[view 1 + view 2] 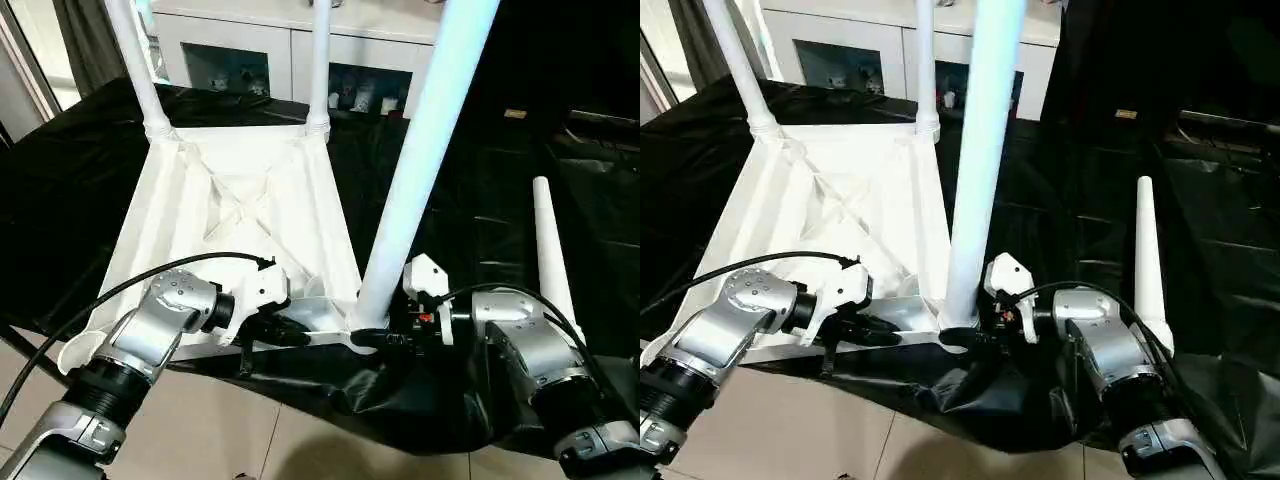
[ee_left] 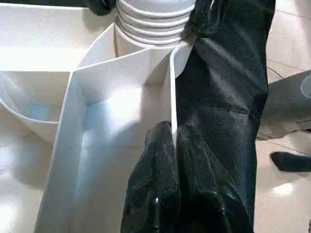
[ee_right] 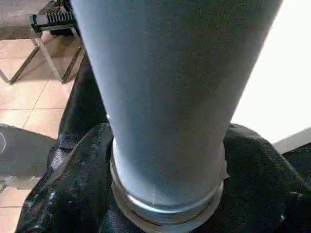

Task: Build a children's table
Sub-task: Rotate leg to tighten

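The children's table top [image 1: 250, 200] lies upside down on the black-draped work table, ribs facing up. Two white legs [image 1: 135, 60] [image 1: 319, 60] stand in its far corner sockets. A third leg [image 1: 425, 150] stands upright in the near right socket. My right gripper [image 1: 375, 338] is shut around that leg's base, and its black fingers [image 3: 73, 184] press on both sides of the tube. My left gripper [image 2: 172, 133] is shut on the thin near rim [image 2: 172, 87] of the top, just left of that socket. A fourth leg [image 1: 552, 250] lies loose on the cloth to the right.
The near left corner socket [image 1: 75, 350] of the top juts past the work table's front edge. Black cloth [image 1: 400, 400] hangs over that edge above a tiled floor [image 1: 260, 440]. A white cabinet [image 1: 290, 40] stands behind the work table.
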{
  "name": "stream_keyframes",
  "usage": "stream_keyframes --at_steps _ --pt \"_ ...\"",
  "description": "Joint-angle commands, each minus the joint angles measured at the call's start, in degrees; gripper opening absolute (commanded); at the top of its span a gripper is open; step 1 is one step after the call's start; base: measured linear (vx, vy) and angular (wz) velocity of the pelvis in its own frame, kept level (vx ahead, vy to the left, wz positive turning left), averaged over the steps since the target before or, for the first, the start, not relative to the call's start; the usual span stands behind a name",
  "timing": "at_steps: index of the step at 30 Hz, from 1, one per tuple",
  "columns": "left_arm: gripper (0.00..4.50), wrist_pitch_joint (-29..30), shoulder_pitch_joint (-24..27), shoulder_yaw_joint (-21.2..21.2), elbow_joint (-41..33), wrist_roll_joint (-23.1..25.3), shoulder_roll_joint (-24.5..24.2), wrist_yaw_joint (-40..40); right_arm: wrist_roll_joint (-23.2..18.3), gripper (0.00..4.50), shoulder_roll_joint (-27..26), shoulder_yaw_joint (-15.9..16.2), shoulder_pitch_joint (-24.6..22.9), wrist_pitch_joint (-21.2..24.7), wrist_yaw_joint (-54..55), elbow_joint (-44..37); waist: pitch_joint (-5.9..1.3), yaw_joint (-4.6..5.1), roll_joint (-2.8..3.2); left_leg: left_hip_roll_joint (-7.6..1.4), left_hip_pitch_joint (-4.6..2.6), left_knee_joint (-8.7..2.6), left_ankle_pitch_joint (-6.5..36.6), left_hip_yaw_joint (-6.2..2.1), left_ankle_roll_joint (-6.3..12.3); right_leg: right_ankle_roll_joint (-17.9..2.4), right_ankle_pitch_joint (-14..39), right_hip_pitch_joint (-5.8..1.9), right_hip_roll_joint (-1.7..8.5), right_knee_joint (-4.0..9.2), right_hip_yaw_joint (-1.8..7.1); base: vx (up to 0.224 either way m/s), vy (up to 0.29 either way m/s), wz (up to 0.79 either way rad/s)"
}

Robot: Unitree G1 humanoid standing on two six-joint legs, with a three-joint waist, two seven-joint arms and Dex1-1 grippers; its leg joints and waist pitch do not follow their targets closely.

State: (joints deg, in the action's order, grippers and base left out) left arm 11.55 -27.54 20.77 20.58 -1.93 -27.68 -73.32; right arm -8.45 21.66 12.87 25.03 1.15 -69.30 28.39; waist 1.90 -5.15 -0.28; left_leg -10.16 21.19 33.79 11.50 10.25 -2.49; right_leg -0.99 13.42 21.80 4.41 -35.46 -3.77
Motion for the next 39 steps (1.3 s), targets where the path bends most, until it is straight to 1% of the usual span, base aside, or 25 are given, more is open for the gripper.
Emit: stream_keyframes --at_steps 1,2,3,7,16,19,20,21,22,23,24,25,26,27,28,29,30,31,32,33,34,35,37,38,39 --pt "0.00 0.55 0.68 3.19 0.47 1.14 0.01 -2.16 0.23 3.11 0.45 -0.36 1.00 0.63 0.24 0.80 -2.84 0.13 -0.07 -3.59 -0.73 -3.63 3.30 -0.93 5.59 -15.77 -5.44 -2.67 4.39 2.91 2.82 0.000 0.000 0.00" --pt "0.00 0.66 0.68 3.18 0.43 1.13 0.00 -2.18 0.23 3.04 0.37 -0.37 1.00 0.68 0.09 0.81 -2.79 0.16 -0.14 -3.61 -0.77 -3.64 3.58 -0.92 5.45 -15.69 -4.88 -2.62 4.41 2.97 2.85 0.000 0.000 0.00" --pt "0.00 0.68 0.69 3.18 0.42 1.14 0.00 -2.18 0.24 2.83 0.35 -0.37 1.00 0.67 0.06 0.83 -2.79 0.12 -0.10 -3.60 -0.81 -3.64 3.72 -0.92 5.30 -15.68 -4.53 -2.59 4.40 2.98 2.88 0.000 0.000 0.00" --pt "0.00 0.87 0.72 3.22 0.47 1.24 -0.02 -2.17 0.27 2.71 0.24 -0.30 1.05 0.51 -0.02 1.24 -2.86 0.14 -0.11 -3.56 -0.78 -3.56 3.08 -0.93 5.39 -15.71 -5.32 -2.62 4.36 2.84 2.85 0.000 0.000 0.00" --pt "0.00 0.67 0.77 3.11 0.71 1.57 -0.07 -1.99 0.30 2.69 -0.25 -0.24 0.71 0.42 0.58 1.52 -2.94 0.11 -0.17 -3.51 -0.74 -3.41 2.61 -0.92 5.71 -15.87 -5.76 -2.65 4.36 2.73 2.85 0.000 0.000 0.00" --pt "0.00 0.55 0.35 2.40 2.03 2.22 1.14 0.85 0.40 2.69 -1.10 -1.18 0.46 -0.07 3.23 2.14 -2.83 0.13 -0.23 -3.51 -0.73 -3.50 3.48 -0.92 5.43 -15.84 -4.40 -2.59 4.41 2.89 2.86 0.000 0.000 0.00" --pt "0.00 0.55 -0.28 1.82 3.86 2.68 2.38 3.31 0.35 2.69 -2.26 -2.31 0.51 0.41 6.50 3.04 -2.68 0.21 -0.39 -3.56 -0.78 -3.64 4.83 -0.91 4.85 -15.60 -2.25 -2.53 4.47 3.17 2.94 0.000 0.000 0.00" --pt "0.00 0.54 -2.19 0.64 8.94 4.21 5.41 9.96 0.55 2.69 -5.31 -4.88 0.74 1.01 15.16 5.48 -2.49 0.26 -0.41 -3.41 -0.82 -3.80 6.63 -0.90 3.98 -15.14 0.98 -2.43 4.50 3.53 2.99 0.000 0.000 0.00" --pt "0.00 0.54 -2.22 0.62 9.00 4.22 5.44 10.04 0.55 2.69 -5.34 -4.91 0.75 1.01 15.25 5.51 -2.31 0.41 -0.29 -3.40 -0.95 -3.92 7.83 -0.82 3.40 -14.79 3.22 -2.08 4.50 3.83 3.12 -0.052 -0.009 0.02" --pt "0.00 -0.08 -3.64 0.09 12.25 5.15 7.54 14.16 0.10 2.69 -7.68 -6.57 0.83 2.33 20.50 6.92 -2.10 0.24 -0.29 -3.46 -1.45 -4.17 10.59 -1.01 1.40 -13.89 8.56 -2.02 4.75 4.48 3.14 -0.052 -0.009 0.02" --pt "0.00 -0.07 -4.14 -0.12 13.19 5.32 8.29 15.47 0.04 2.69 -8.47 -7.00 0.81 2.58 22.17 7.30 -1.98 0.49 -0.33 -3.42 -1.43 -4.48 12.78 -1.13 0.00 -12.60 13.36 -1.98 4.82 4.91 3.25 -0.059 -0.006 0.00" --pt "0.00 0.33 -5.01 -0.58 14.56 5.42 9.66 17.66 0.07 2.68 -9.83 -7.59 0.70 2.67 24.98 7.81 -1.96 0.53 -0.10 -3.53 -1.41 -4.66 13.53 -1.28 -0.71 -12.09 14.94 -2.00 4.97 5.00 3.26 -0.051 0.002 -0.04" --pt "0.00 1.39 -7.26 -1.71 17.62 5.52 13.10 23.02 0.30 2.68 -13.34 -8.80 0.63 3.44 32.09 9.09 -1.74 0.66 0.05 -3.50 -1.47 -4.87 15.36 -1.35 -1.64 -10.98 17.84 -1.75 4.91 5.35 3.32 -0.051 0.002 -0.04" --pt "0.00 1.72 -8.04 -2.12 18.67 5.56 14.25 24.94 0.47 2.68 -14.48 -9.17 0.69 3.71 34.54 9.61 -1.53 0.77 -0.15 -3.46 -1.82 -5.08 17.40 -1.52 -2.57 -9.82 21.13 -1.55 4.91 5.69 3.26 0.000 0.000 0.00" --pt "0.00 2.07 -8.62 -2.44 19.42 5.54 15.04 26.29 0.65 2.68 -15.31 -9.49 0.85 3.87 36.60 10.13 -1.49 0.75 -0.19 -3.39 -1.99 -5.13 18.50 -1.63 -2.76 -9.30 22.92 -1.45 5.01 5.95 3.24 0.000 0.000 0.00" --pt "0.00 2.11 -10.25 -3.10 21.57 5.50 17.43 29.86 0.90 2.68 -17.91 -11.00 1.80 4.63 43.95 12.16 -1.58 0.72 -0.11 -3.37 -1.95 -5.15 19.15 -1.74 -2.68 -8.43 24.43 -1.57 5.18 6.19 3.33 0.000 0.000 0.00" --pt "0.00 2.28 -10.69 -3.34 22.21 5.37 18.09 30.68 0.93 2.67 -18.52 -11.43 2.12 4.81 45.84 12.82 -1.59 0.92 -0.07 -3.28 -2.03 -5.22 19.01 -1.70 -2.94 -8.00 24.71 -1.31 5.05 6.33 3.43 0.000 0.000 0.00" --pt "0.00 2.52 -12.03 -3.96 24.24 5.09 20.04 33.06 0.90 2.67 -20.34 -12.75 3.20 5.38 51.46 15.02 -1.74 0.78 -0.04 -3.30 -2.01 -5.24 18.29 -1.84 -3.08 -7.84 24.16 -1.47 5.18 6.30 3.44 0.000 0.000 0.00" --pt "0.00 2.56 -12.50 -4.16 25.02 5.00 20.70 33.82 0.83 2.67 -20.93 -13.22 3.63 5.56 53.32 15.90 -1.84 0.85 -0.01 -3.21 -1.89 -5.29 16.79 -1.73 -3.11 -8.19 21.04 -1.47 4.94 6.09 3.49 0.000 0.000 0.00" --pt "0.00 2.04 -13.37 -4.45 26.68 5.16 21.71 35.06 1.44 2.67 -21.72 -13.57 4.45 5.47 56.15 17.31 -1.87 0.75 0.00 -3.27 -1.81 -5.34 16.57 -1.77 -2.88 -8.25 20.12 -1.63 4.93 6.00 3.41 0.000 0.000 0.00" --pt "0.00 1.47 -14.09 -4.71 28.10 5.34 22.52 36.11 2.03 2.67 -22.34 -13.83 5.13 5.36 58.36 18.43 -1.91 0.76 0.14 -3.27 -1.78 -5.29 15.92 -1.60 -2.79 -8.61 18.13 -1.44 4.88 5.97 3.52 0.000 0.000 0.00" --pt "0.00 0.32 -15.06 -4.88 30.14 5.74 23.47 37.16 2.04 2.67 -23.40 -14.61 5.98 4.83 60.32 19.57 -1.98 0.85 0.09 -3.15 -1.62 -5.30 15.46 -1.61 -2.62 -9.08 16.26 -1.63 4.76 5.78 3.45 0.000 0.000 0.00" --pt "0.00 -0.55 -15.89 -4.77 31.85 6.21 24.17 37.81 1.97 2.67 -24.34 -15.14 6.86 4.48 61.48 20.43 -2.08 0.65 0.10 -3.19 -1.78 -5.22 15.21 -1.47 -2.26 -9.41 14.33 -1.61 4.80 5.65 3.53 0.000 0.000 0.00" --pt "0.00 -1.30 -16.51 -4.85 33.23 6.58 24.57 38.20 2.79 2.67 -24.77 -14.85 7.26 4.28 62.09 20.74 -2.06 0.57 0.03 -3.21 -1.58 -5.23 14.65 -1.44 -1.69 -9.59 13.15 -1.82 4.83 5.59 3.53 0.000 0.000 0.00" --pt "0.00 -1.35 -16.54 -4.83 33.30 6.60 24.58 38.18 2.87 2.67 -24.78 -14.81 7.27 4.25 62.13 20.75 -2.10 0.42 0.09 -3.21 -1.55 -5.20 14.14 -1.44 -1.49 -9.59 12.71 -1.87 4.90 5.57 3.50 0.000 0.000 0.00"
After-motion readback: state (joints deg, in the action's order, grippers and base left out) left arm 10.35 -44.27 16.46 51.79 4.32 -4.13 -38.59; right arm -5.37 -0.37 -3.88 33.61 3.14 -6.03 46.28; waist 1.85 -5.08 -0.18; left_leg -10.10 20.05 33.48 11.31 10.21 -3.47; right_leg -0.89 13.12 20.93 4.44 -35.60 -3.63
